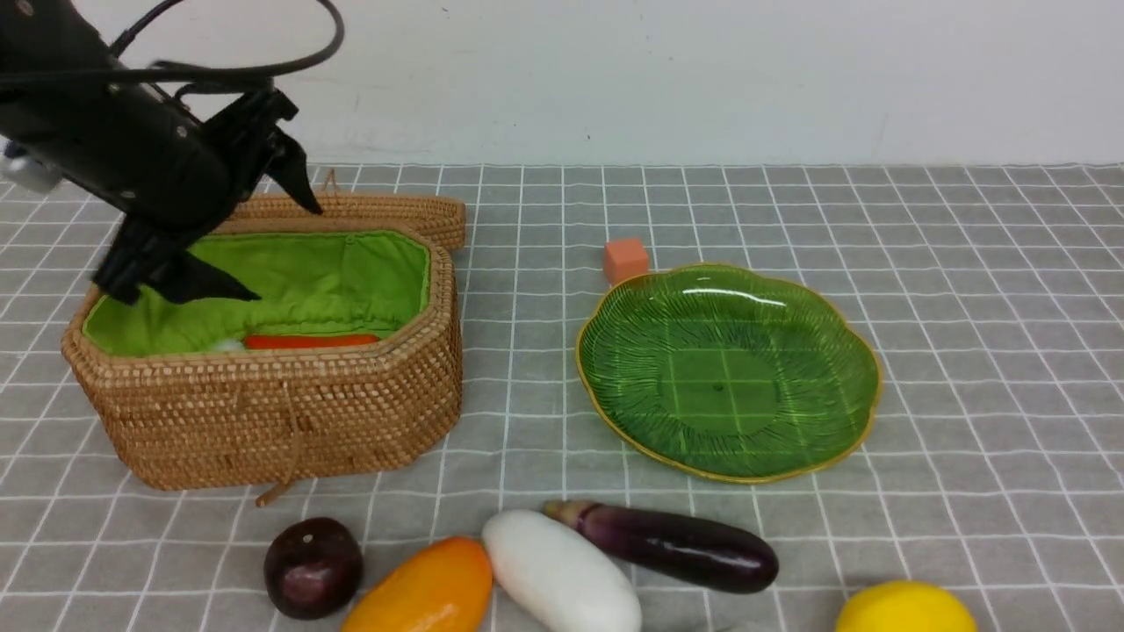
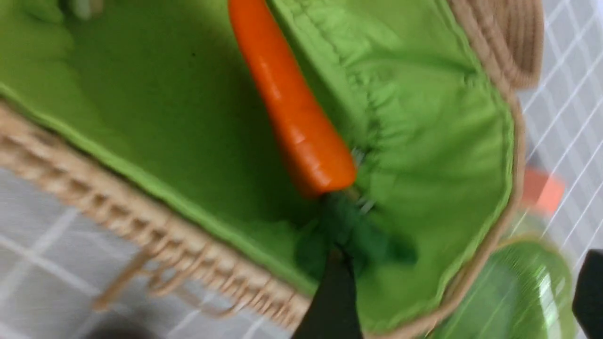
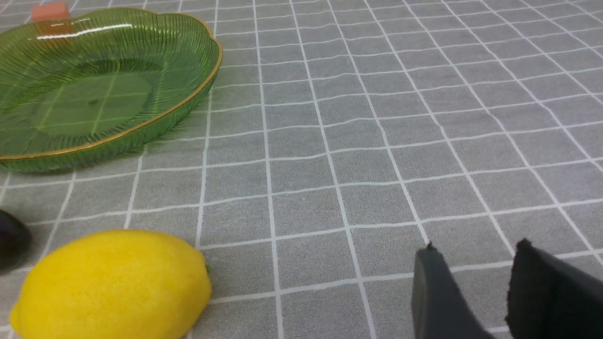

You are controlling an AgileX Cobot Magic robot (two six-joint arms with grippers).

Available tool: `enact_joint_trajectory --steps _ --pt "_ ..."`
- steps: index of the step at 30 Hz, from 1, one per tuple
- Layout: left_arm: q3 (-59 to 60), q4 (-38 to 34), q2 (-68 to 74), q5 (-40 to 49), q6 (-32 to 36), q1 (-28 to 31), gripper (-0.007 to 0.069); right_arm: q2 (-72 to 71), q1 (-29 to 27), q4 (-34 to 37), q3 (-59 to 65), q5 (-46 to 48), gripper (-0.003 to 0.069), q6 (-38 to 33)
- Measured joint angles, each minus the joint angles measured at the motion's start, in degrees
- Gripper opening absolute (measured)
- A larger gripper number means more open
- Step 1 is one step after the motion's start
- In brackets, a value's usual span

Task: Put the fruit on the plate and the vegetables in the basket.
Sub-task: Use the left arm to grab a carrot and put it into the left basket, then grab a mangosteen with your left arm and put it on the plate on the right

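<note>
The carrot [image 1: 312, 341] [image 2: 292, 108] lies loose on the green lining of the wicker basket [image 1: 281, 412] [image 2: 113, 207]. My left gripper [image 1: 268, 241] [image 2: 461, 292] hangs open just above the basket, holding nothing. Along the table's near edge lie the maroon fruit [image 1: 313, 566], mango [image 1: 426, 590], white radish [image 1: 562, 570], eggplant [image 1: 672, 544] and lemon [image 1: 904, 608] [image 3: 113, 282]. The green plate [image 1: 729, 373] [image 3: 108, 80] holds nothing. My right gripper [image 3: 476, 245] stands open over bare cloth, apart from the lemon; it is out of the front view.
An orange-pink cube [image 1: 625, 260] [image 3: 49, 10] sits just behind the plate. The basket's lid [image 1: 395, 211] lies folded back behind the basket. A grey checked cloth [image 1: 966, 307] covers the table, with a white wall behind.
</note>
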Motion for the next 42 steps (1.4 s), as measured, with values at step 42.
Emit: enact_joint_trajectory --steps 42 --pt "29.2 23.6 3.8 -9.6 -6.2 -18.8 0.0540 0.0 0.0 0.0 0.0 0.0 0.0241 0.0"
